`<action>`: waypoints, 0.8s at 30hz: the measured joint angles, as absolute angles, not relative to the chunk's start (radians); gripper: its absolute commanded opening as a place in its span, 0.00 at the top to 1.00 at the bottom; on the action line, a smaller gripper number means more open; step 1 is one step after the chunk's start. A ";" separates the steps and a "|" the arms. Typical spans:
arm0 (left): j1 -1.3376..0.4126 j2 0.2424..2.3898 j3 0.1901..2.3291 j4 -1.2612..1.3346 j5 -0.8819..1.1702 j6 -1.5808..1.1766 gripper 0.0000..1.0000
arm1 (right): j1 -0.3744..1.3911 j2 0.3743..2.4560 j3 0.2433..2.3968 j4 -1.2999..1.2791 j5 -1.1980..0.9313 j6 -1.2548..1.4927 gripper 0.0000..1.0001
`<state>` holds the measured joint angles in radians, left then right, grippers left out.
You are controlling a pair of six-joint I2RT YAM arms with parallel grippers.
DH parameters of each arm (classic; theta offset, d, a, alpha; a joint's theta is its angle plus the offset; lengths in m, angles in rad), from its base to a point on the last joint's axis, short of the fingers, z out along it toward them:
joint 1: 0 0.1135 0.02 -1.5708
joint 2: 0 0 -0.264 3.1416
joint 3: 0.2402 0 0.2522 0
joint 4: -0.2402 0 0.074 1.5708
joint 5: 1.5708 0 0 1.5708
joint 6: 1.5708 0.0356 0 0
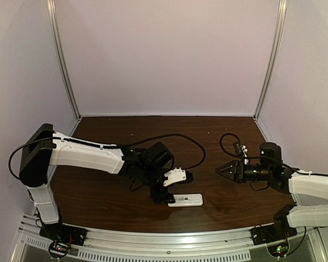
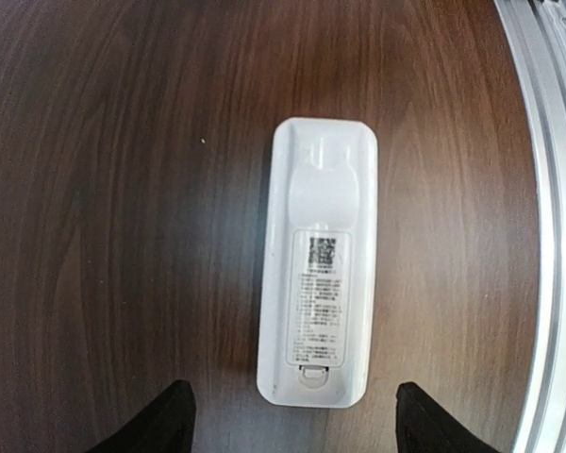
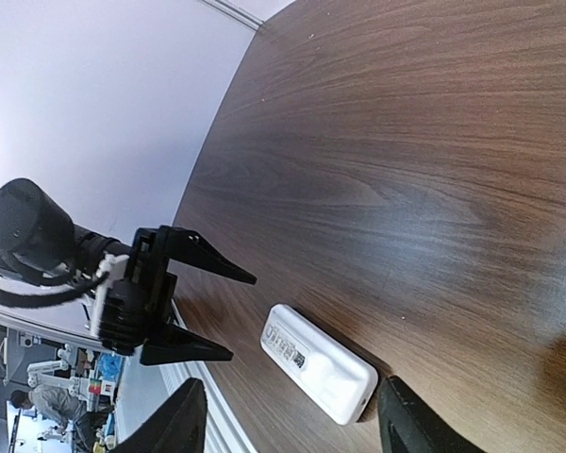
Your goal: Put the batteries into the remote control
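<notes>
The remote control (image 1: pixel 186 200) lies flat on the dark wooden table, back side up, its label and closed cover showing (image 2: pixel 318 274). My left gripper (image 1: pixel 177 188) hovers over its left end, open, with the black fingertips (image 2: pixel 174 420) wide on either side and touching nothing. My right gripper (image 1: pixel 218 170) hangs to the right of the remote, pointing at it, open and empty. The right wrist view takes in both the remote (image 3: pixel 318 362) and the left gripper (image 3: pixel 242 318). No batteries are in view.
An aluminium rail (image 2: pixel 557 189) runs along the near table edge, close to the remote. Black cables (image 1: pixel 191 142) loop over the middle of the table. Pale walls with metal posts (image 1: pixel 65 71) close in the back and sides.
</notes>
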<state>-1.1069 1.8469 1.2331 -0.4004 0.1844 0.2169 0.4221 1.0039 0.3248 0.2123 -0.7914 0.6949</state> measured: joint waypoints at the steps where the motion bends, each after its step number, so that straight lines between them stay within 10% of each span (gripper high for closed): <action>1: -1.107 1.859 1.235 -0.406 0.184 0.228 0.23 | 0.417 0.996 0.325 0.210 -0.793 0.694 0.32; 11: -1.112 1.980 1.280 -0.454 0.167 0.279 0.24 | 0.362 0.929 0.325 0.193 -0.813 0.684 0.28; 24: -1.153 2.115 1.451 -0.467 0.200 0.294 0.47 | 0.295 0.904 0.324 0.168 -0.849 0.680 0.28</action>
